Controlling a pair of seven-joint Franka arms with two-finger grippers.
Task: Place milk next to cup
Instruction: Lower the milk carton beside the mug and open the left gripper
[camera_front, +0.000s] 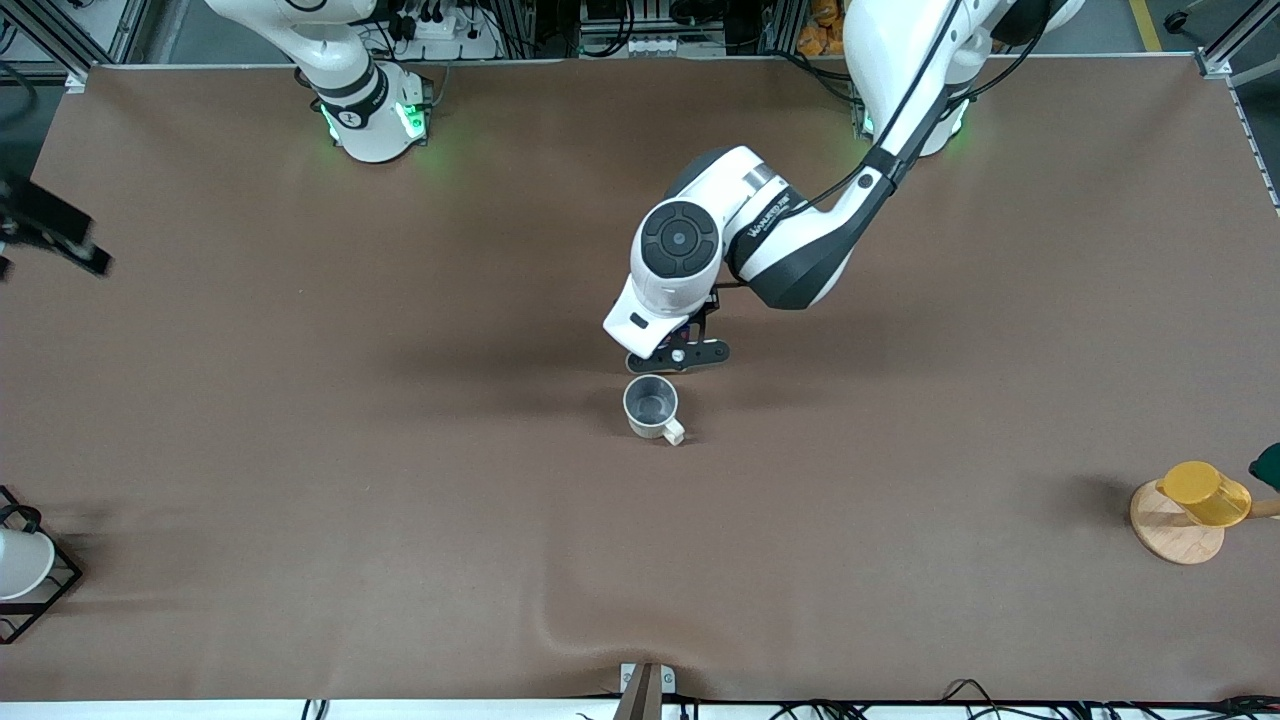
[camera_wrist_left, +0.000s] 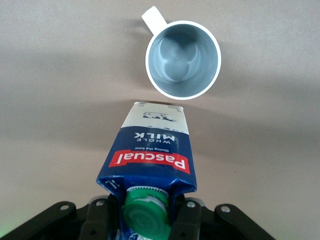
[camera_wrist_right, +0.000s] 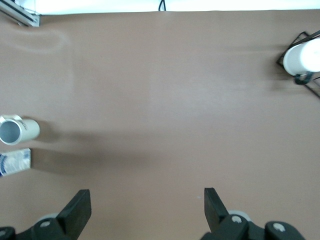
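My left gripper is shut on the milk, a dark-blue carton with a green cap, a red band and a pale base, gripped at its top and held upright. The cup, an off-white mug with a grey inside, stands on the table just past the carton's base, a small gap between them. In the front view the left hand hides the milk; the cup stands just nearer the camera than it. I cannot tell whether the carton's base touches the table. My right gripper is open, empty and is moving high over the table.
A yellow cup on a wooden disc stands at the left arm's end of the table. A white cup in a black wire rack stands at the right arm's end, near the front edge.
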